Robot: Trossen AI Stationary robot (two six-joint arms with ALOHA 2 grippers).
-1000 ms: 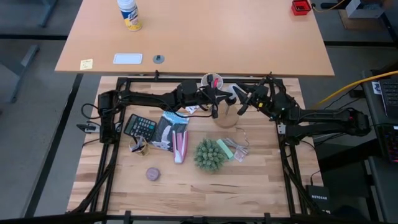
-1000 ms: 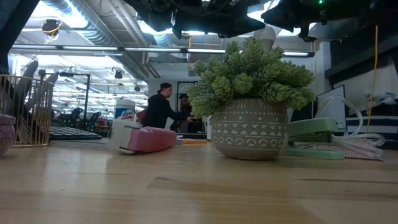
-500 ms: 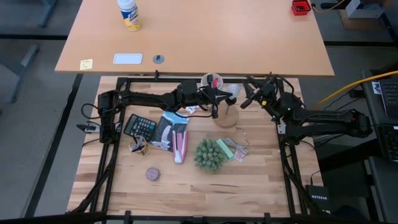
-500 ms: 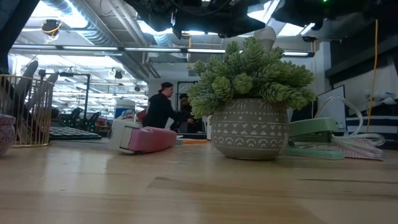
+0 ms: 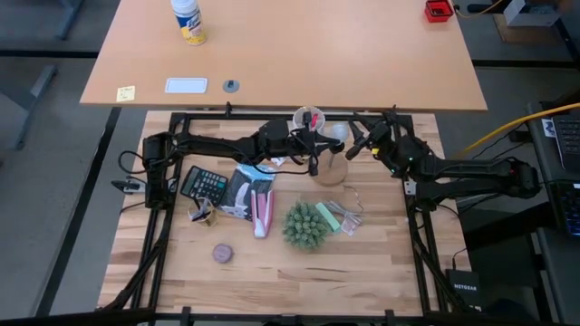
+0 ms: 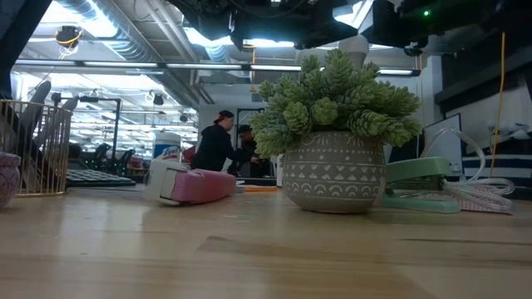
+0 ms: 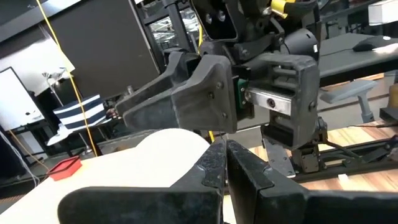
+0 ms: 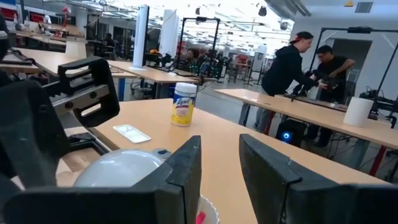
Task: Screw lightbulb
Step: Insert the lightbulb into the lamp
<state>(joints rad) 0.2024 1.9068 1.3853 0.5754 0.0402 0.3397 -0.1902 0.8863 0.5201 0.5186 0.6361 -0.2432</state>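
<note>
The white frosted lightbulb (image 5: 336,133) stands upright over the round wooden disc (image 5: 331,174) at the far middle of the table; its top shows above the plant in the low view (image 6: 356,50). My left gripper (image 5: 314,161) is above the disc's left side, its fingers shut together (image 7: 225,152), with the bulb (image 7: 165,149) just beyond them. My right gripper (image 5: 352,148) is at the bulb's right side and open (image 8: 221,165). The bulb (image 8: 121,171) lies outside its gap, beside one finger. My left gripper has its shut fingers well above the wooden disc's left rim (image 5: 319,172), pointing sideways. The gripper does not touch the disc.
A white cup (image 5: 308,118) stands just behind the bulb. A potted plant (image 5: 305,226), a green stapler (image 5: 328,217), a pink tape dispenser (image 5: 263,213), a calculator (image 5: 205,185), a wire basket (image 5: 201,213) and a brownish puck (image 5: 222,254) lie nearer.
My right gripper has drawn back from the bulb toward the table's far right and turned at the wrist, then edged back toward the bulb. The bulb shows more fully now and stays upright in place.
</note>
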